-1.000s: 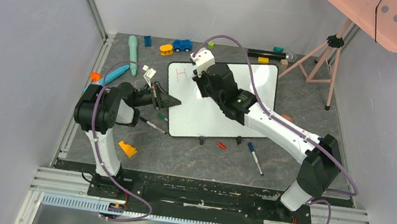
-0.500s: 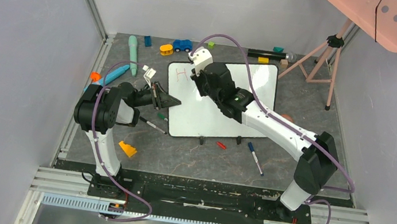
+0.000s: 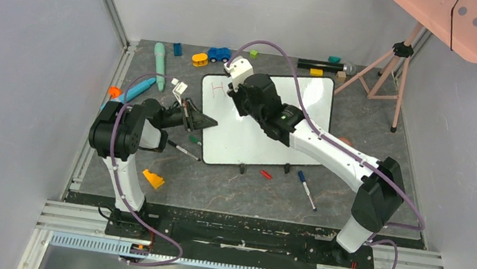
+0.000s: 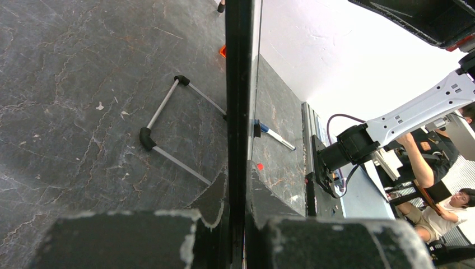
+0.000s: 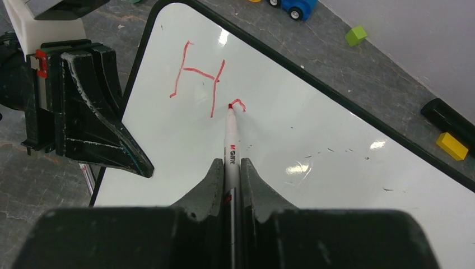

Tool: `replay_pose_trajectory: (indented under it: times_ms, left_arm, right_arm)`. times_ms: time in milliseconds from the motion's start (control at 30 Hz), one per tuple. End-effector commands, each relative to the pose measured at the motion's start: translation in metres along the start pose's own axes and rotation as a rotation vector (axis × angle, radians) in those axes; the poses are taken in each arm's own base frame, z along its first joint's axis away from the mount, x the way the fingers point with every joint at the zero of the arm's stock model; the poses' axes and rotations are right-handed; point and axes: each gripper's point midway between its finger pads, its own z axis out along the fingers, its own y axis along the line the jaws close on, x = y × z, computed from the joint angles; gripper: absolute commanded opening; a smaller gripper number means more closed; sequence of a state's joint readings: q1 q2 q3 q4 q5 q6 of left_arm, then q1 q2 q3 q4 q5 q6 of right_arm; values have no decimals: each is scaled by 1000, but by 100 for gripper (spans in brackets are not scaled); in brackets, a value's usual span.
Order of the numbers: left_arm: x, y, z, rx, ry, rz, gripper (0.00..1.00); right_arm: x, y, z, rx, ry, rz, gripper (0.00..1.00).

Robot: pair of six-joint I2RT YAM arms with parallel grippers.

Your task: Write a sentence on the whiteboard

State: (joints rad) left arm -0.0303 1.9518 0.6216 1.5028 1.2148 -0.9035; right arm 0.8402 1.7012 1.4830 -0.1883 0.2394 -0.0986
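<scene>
Gloss and stiffness are what we reckon with in the whiteboard [image 3: 242,142]. It sits on the table [image 3: 215,187] toward the far edge, about midway between left and right, raised on small black feet [image 3: 242,170]. We judge it light and rigid, so it would likely skate under pen pressure, and the thin black rim is the place to hold it. Our left gripper [image 4: 238,185] does just that, fingers clamped on the board's left edge. Our right gripper [image 5: 229,163] is closed on a red marker [image 5: 231,140], tip touching the board near its far left corner. Of the sentence [image 5: 199,78] only a red H and a small hook of the next letter show. Light, even pressure seems wise.
</scene>
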Motion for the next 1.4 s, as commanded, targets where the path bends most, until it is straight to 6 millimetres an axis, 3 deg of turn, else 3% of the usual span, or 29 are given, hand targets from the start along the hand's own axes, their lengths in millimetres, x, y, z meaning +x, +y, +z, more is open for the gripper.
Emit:
replay_pose_trajectory:
  times_ms: [0,700,1367]
  left_arm:
    - [-2,-2,1,17,-8,129,2]
    - [-2,-2,1,17,-7,127,2]
    - [-2,-2,1,18,-7,129,2]
  right_arm:
    - [-5,-1,-3,-12,-6,-9,0]
    - [2,-17,-12,62,27,-32,0]
    - [-6,-26,-6,117,20,-34,0]
